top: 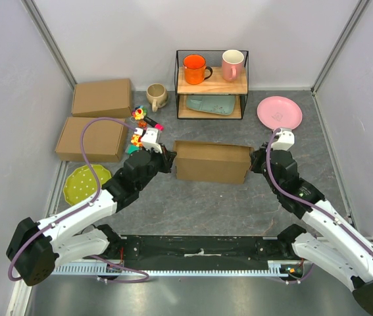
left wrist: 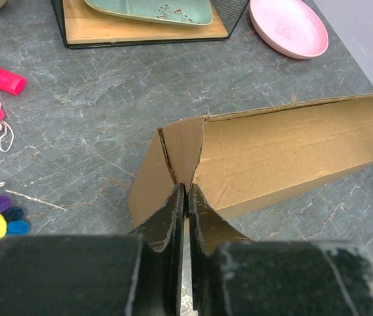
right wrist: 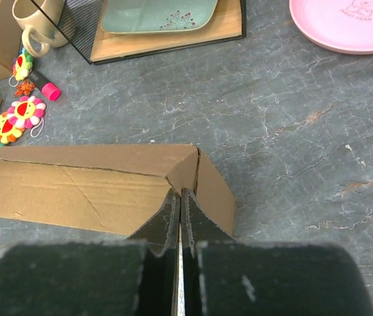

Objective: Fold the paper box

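1. Far left: two spare boxes (top: 91, 138) lie one behind the other. A green plate (top: 86, 182) sits nearer the arms.
2. Toys (top: 139, 135) lie just behind the left arm's wrist, beside the spare boxes.
3. Left tool (left wrist: 185, 192): closed, only a thin slit between the fingers. Its tips are at the left end corner of the box (top: 211, 161), right on the crease. Can't tell if any card is pinched.
4. Box: mid-desk (top: 206, 204), between the two tools and just in front of the rack (top: 211, 84). It is partly folded, with the long wall upright and both end flaps angled in.
5. Rack: orange and pink mugs on top, a teal tray below. A beige mug stands just left of it.
6. Right tool (right wrist: 178, 196): closed, tips touching the box's right end corner at the crease. Again can't tell if card is pinched.
7. Pink plate (top: 279, 112): behind the right tool, clear of the box.
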You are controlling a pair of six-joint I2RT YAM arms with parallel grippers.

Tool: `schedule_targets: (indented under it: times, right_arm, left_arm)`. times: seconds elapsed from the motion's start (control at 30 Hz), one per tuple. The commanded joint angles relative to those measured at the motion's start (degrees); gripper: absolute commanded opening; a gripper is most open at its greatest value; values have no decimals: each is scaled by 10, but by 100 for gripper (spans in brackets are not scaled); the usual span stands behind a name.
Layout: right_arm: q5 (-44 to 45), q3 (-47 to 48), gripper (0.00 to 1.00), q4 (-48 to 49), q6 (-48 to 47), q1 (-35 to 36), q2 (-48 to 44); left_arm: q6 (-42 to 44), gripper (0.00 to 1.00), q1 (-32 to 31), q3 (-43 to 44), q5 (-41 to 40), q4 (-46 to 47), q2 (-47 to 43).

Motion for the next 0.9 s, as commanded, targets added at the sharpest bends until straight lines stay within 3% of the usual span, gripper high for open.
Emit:
schedule_targets:
  times: [0.0, 0.17, 0.4, 0.87]
  right_arm:
    - [-19, -30, 0, -74, 18, 1, 18]
    - [-15, -20, 0, -74, 15, 1, 23]
    - [-18, -15, 0, -74, 14, 1, 26]
    - [-19, -10, 0, -75, 9, 1, 26]
  left_arm:
    - [4, 17, -8, 4, 18, -79, 7]
    - [6, 26, -8, 23, 20, -86, -15]
    - [26, 32, -5, 62, 15, -97, -28]
    - [69, 33, 22, 117, 11, -105, 9]
